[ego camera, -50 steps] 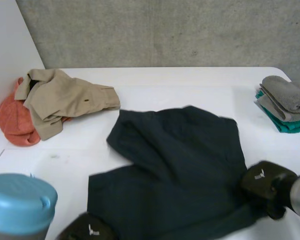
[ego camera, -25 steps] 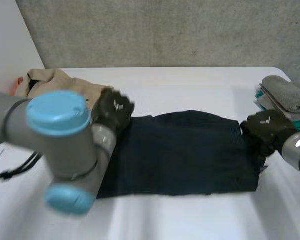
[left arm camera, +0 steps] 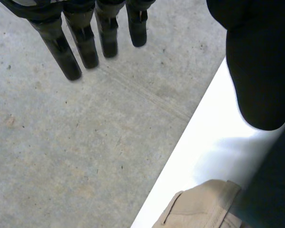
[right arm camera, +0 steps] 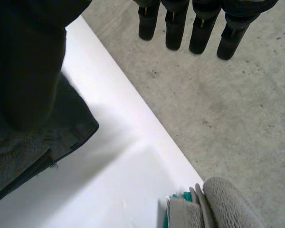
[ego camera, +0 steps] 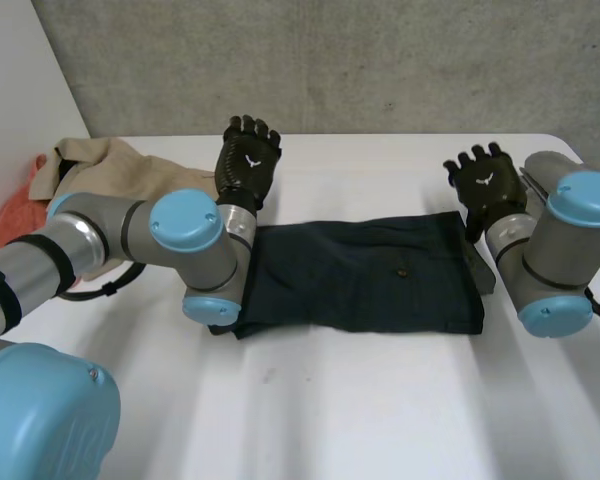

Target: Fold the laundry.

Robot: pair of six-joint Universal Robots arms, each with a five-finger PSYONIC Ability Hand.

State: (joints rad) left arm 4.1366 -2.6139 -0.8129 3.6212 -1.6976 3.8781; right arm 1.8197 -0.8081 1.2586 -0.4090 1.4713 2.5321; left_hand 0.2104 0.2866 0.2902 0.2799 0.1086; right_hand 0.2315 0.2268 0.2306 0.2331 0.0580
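A dark garment point(ego camera: 360, 275) lies folded into a long flat band across the middle of the white table point(ego camera: 380, 400). My left hand point(ego camera: 248, 160) is raised above the band's far left corner, fingers point(left arm camera: 85, 42) straight and spread, holding nothing. My right hand point(ego camera: 486, 185) is raised above the far right corner, fingers point(right arm camera: 199, 33) straight too and empty. In the right wrist view the dark garment's corner point(right arm camera: 47, 152) lies flat under the thumb. The left wrist view has a dark garment edge point(left arm camera: 275, 190) below that thumb.
A crumpled beige garment point(ego camera: 110, 170) lies at the far left on an orange cloth point(ego camera: 15, 215). The same beige garment point(left arm camera: 199, 209) appears below my left palm. A folded stack of grey towels point(right arm camera: 228, 202) over teal cloth point(right arm camera: 173, 209) sits at the far right. A concrete wall point(ego camera: 380, 60) stands behind.
The spread dark garment was folded in half, near edge carried to the far edge. Both hands have let go of it, lifted off and opened.
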